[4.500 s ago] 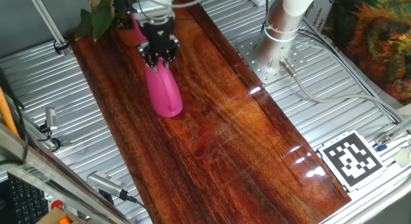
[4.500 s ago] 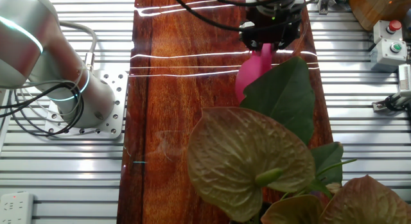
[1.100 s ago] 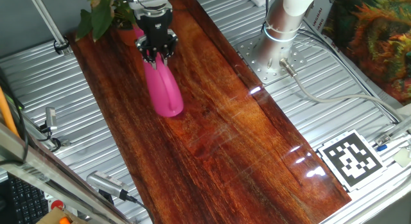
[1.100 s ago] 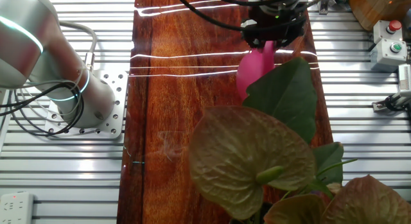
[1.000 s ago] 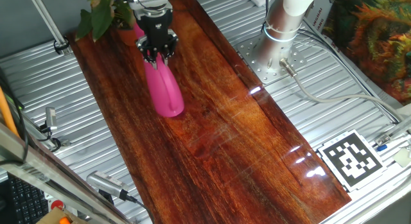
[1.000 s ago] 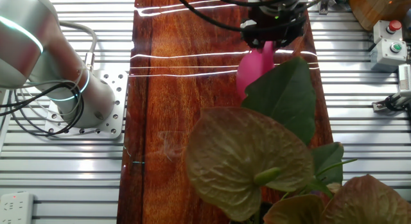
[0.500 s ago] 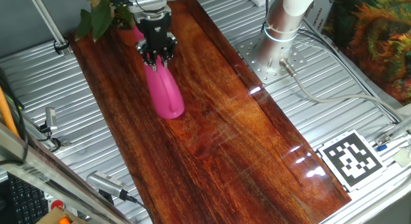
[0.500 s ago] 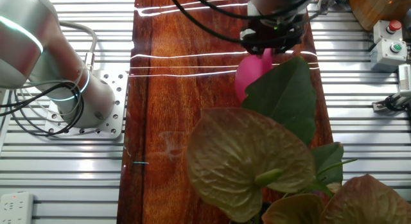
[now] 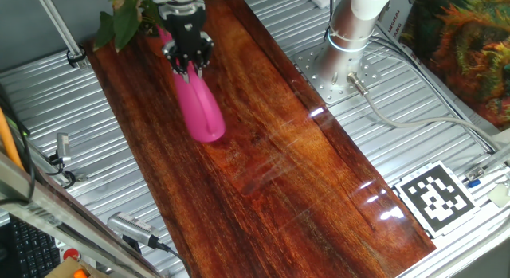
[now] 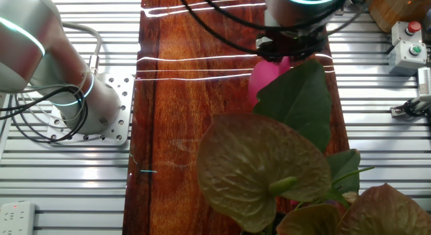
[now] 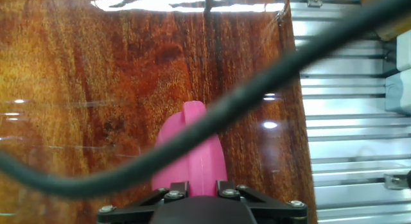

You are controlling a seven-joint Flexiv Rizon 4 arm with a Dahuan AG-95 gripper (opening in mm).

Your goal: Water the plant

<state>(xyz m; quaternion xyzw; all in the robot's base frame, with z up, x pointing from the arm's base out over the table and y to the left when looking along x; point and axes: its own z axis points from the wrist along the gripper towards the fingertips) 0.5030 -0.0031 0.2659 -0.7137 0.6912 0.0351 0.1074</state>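
Marker tag (image 9: pixel 437 197): you'll find it nearest you in one fixed view, a black-and-white square flat on the ribbed metal at the right.
Bench (image 9: pixel 279 166): your dark, glossy wooden top runs from near right to far left, with bright light streaks on it.
Watering can (image 9: pixel 199 111): pink, held up off the bench, its wide body toward you and its narrow top leaning away into the hand. In the hand view you see its raised handle ridge (image 11: pixel 196 144) running straight down the middle.
Hand (image 9: pixel 190 61): closed on the can's narrow top, black fingers on either side of the pink handle. A dark cable (image 11: pixel 212 124) crosses the hand view in front.
Plant (image 9: pixel 121 17): your target sits just beyond the hand at the far left end of the bench, its dark green pointed leaves only partly in view. In the other fixed view its broad leaves (image 10: pixel 300 100) fill the near right and cover the can's lower body; there the hand (image 10: pixel 289 50) is just behind the upper leaf.
Arm base (image 9: pixel 351 27): white column bolted to the metal, far right of the bench.
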